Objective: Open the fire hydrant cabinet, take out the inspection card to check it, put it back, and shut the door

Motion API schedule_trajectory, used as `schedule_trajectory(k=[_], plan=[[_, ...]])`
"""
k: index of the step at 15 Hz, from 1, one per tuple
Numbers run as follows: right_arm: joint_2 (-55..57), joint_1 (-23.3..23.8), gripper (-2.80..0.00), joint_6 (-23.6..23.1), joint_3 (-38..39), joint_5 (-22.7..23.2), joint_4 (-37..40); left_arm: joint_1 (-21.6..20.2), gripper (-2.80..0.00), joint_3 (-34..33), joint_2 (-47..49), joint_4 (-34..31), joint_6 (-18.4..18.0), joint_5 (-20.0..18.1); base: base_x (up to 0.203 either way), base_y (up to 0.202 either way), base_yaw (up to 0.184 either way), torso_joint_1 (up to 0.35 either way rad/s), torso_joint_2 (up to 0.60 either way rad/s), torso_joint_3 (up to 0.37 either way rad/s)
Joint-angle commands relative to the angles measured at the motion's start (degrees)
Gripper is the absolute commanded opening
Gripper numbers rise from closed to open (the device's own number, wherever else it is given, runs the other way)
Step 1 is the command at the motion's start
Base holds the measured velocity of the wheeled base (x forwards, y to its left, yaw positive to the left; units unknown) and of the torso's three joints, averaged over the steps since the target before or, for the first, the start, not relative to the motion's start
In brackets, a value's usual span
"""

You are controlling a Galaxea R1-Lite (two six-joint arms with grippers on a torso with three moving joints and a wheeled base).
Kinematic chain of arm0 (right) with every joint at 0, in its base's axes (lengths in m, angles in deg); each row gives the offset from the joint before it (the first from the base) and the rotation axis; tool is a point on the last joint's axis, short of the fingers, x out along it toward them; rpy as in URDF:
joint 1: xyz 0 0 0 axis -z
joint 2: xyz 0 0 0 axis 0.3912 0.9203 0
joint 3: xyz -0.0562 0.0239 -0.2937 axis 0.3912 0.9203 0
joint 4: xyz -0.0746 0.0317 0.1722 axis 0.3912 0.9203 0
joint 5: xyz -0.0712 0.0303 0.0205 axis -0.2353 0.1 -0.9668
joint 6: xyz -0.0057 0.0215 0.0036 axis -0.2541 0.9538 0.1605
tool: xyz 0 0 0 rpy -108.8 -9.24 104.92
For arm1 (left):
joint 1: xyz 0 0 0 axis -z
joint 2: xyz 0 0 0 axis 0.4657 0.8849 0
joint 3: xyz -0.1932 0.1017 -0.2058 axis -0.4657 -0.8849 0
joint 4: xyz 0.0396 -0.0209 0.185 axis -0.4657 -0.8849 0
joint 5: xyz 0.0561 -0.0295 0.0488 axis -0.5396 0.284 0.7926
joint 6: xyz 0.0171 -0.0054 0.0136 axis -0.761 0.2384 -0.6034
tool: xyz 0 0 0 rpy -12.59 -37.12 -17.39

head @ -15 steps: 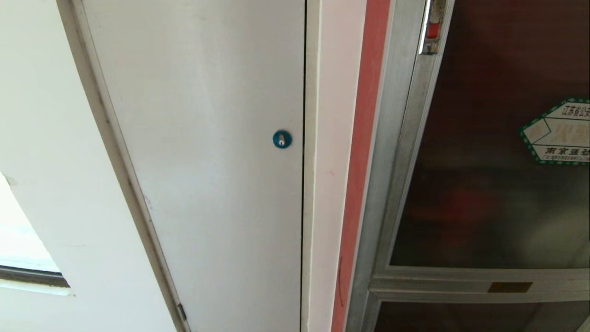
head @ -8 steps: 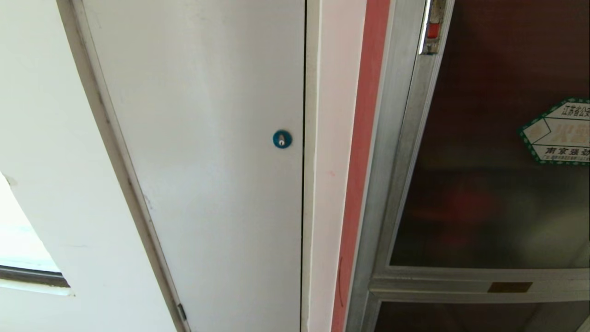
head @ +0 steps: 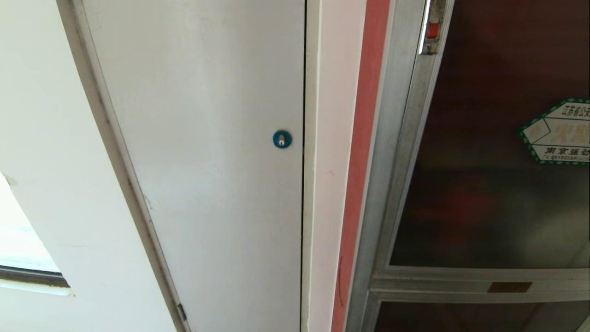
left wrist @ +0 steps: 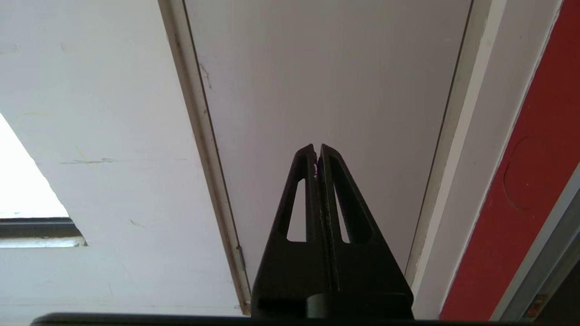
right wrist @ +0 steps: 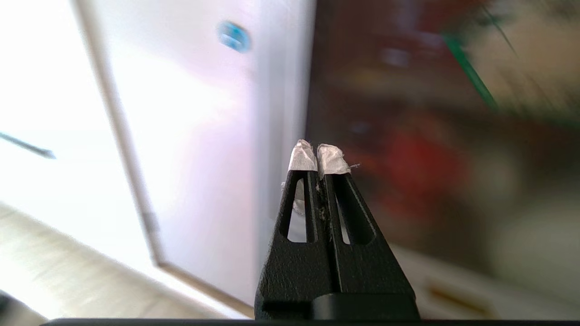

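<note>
Head view first: the tall silver aluminium-framed fire hydrant cabinet [head: 396, 138] stands at the right, and its large dark glass door [head: 484, 184] is closed. The door carries a green-bordered hexagonal sticker [head: 555, 131] and, on its frame near the top, a small metal latch with a red tab [head: 432, 30]. A blurred red shape shows behind the glass. Left of the cabinet are a red strip of wall [head: 362, 161] and a plain white door [head: 203, 152] with a round blue lock [head: 281, 139]. No arm appears here, and the inspection card is not visible.

Left wrist view: the black left gripper [left wrist: 317, 149] has its fingers pressed together and holds nothing; it points at the white door.

Right wrist view: the right gripper [right wrist: 318, 151], with white tape on its fingertips [right wrist: 302, 158], is closed and empty. It is in front of the edge between the white door and the dark glass door, touching neither. This picture is blurred.
</note>
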Motion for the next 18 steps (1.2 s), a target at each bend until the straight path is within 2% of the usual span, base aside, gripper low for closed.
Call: schedule_trajectory(k=[1, 4, 9, 11, 13, 18], plan=[[15.39, -0.60, -2.80, 0.11, -11.10, 4.72, 0.22, 0.00, -2.80, -1.58, 0.07, 0.04, 0.00, 0.00, 0.000, 0.000, 0.000, 0.000, 0.00, 0.000], [26.30, -6.09, -2.80, 0.20, -23.04, 7.45, 0.34, 0.00, -2.80, -1.58, 0.07, 0.04, 0.00, 0.00, 0.000, 0.000, 0.000, 0.000, 0.00, 0.000], [44.83, -16.82, -2.80, 0.38, -39.57, 7.85, -0.25, 0.00, -2.80, -1.58, 0.07, 0.04, 0.00, 0.00, 0.000, 0.000, 0.000, 0.000, 0.00, 0.000], [50.27, -17.95, -2.80, 0.42, -43.83, 6.99, -3.64, 0.00, -2.80, -1.58, 0.07, 0.04, 0.00, 0.00, 0.000, 0.000, 0.000, 0.000, 0.00, 0.000], [53.96, -18.25, -2.80, 0.38, -46.97, 4.00, -6.83, 0.00, -2.80, -1.58, 0.07, 0.04, 0.00, 0.00, 0.000, 0.000, 0.000, 0.000, 0.00, 0.000], [58.72, -18.21, -2.80, 0.35, -51.24, -1.05, -9.23, 0.00, -2.80, -1.58, 0.07, 0.04, 0.00, 0.00, 0.000, 0.000, 0.000, 0.000, 0.00, 0.000]])
